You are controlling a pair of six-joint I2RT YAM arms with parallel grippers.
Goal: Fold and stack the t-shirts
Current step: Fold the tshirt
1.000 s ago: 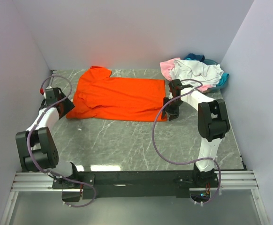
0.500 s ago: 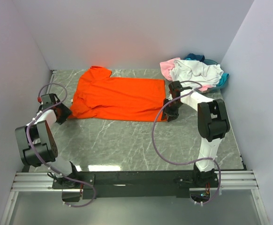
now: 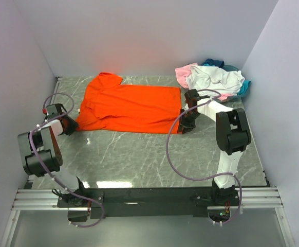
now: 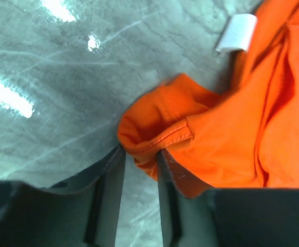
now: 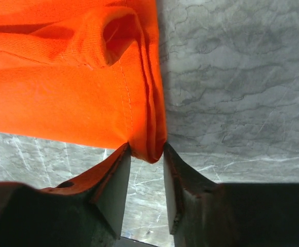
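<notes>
A bright orange t-shirt (image 3: 129, 105) lies spread flat on the marble table, collar end to the left. My left gripper (image 3: 71, 125) is at its near left corner, and in the left wrist view (image 4: 141, 154) the jaws pinch a bunched sleeve edge (image 4: 160, 123). My right gripper (image 3: 184, 125) is at the near right corner, and in the right wrist view (image 5: 147, 152) the jaws pinch the folded hem corner (image 5: 144, 128). The white (image 3: 211, 77), pale pink (image 3: 183, 72) and teal (image 3: 213, 63) t-shirts lie crumpled in a pile at the back right.
The grey walls close in the table on the left, back and right. A white neck label (image 4: 237, 32) shows on the orange shirt. The marble surface (image 3: 129, 154) stretches in front of the shirt to the arm rail.
My left gripper has moved down and nearer, onto the shirt's near left corner. The right arm has hardly moved.
</notes>
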